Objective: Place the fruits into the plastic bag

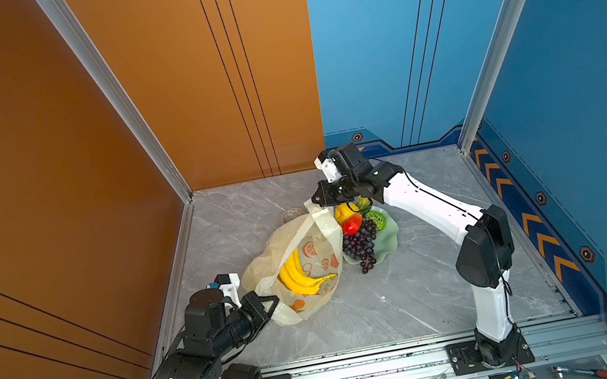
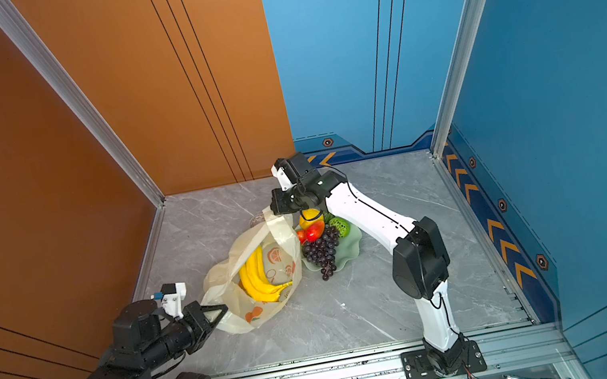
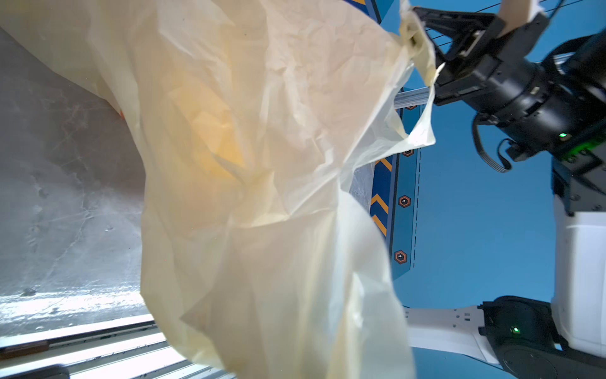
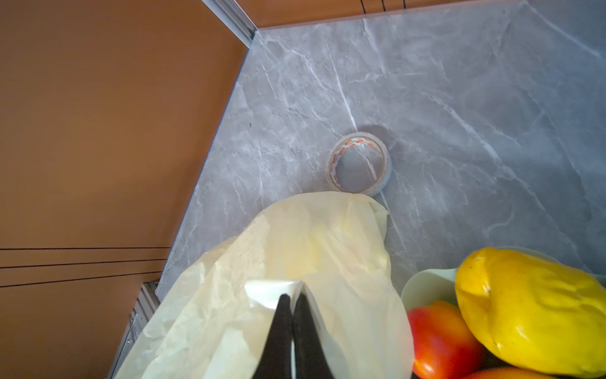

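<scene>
The cream plastic bag lies open mid-table with the yellow banana bunch inside. My left gripper is shut on its near handle; in the left wrist view the bag hides the jaws. At the far handle, my right gripper is shut on a fold of the bag, holding it up. To the right of the bag sit a yellow fruit, a red-orange fruit, purple grapes and a green kiwi half.
A pale green wavy dish holds the loose fruits. A clear tape roll lies just behind the bag. Orange wall stands on the left, blue wall at the back and right. A metal rail runs along the front edge.
</scene>
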Robot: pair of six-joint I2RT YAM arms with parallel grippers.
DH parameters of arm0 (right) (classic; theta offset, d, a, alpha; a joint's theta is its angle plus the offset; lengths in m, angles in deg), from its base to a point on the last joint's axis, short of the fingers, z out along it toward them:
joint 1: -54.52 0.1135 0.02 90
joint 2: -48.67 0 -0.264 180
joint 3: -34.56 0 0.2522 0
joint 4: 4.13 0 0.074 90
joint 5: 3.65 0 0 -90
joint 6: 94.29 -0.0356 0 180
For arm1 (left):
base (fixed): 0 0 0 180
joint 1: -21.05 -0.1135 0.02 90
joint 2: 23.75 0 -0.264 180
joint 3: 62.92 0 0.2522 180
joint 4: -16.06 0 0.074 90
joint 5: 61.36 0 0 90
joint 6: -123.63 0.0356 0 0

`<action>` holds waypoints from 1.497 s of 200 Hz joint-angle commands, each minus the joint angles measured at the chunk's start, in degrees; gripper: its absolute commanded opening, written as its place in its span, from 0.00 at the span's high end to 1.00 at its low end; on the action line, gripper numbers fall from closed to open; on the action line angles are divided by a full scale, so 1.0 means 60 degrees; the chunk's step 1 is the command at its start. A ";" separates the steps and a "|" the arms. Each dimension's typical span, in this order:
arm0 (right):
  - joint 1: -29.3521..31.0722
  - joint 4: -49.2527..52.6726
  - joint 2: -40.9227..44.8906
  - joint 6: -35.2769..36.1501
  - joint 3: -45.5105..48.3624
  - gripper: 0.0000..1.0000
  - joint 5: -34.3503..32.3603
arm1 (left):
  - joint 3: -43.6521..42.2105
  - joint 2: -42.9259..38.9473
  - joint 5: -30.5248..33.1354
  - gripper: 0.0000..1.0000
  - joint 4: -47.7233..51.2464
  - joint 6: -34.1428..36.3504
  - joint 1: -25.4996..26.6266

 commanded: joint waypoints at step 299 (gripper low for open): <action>-0.0615 0.3170 0.0529 -0.3546 0.1134 0.26 -0.2281 | 0.1390 0.0559 0.0316 1.00 -0.0025 0.0457 -0.0758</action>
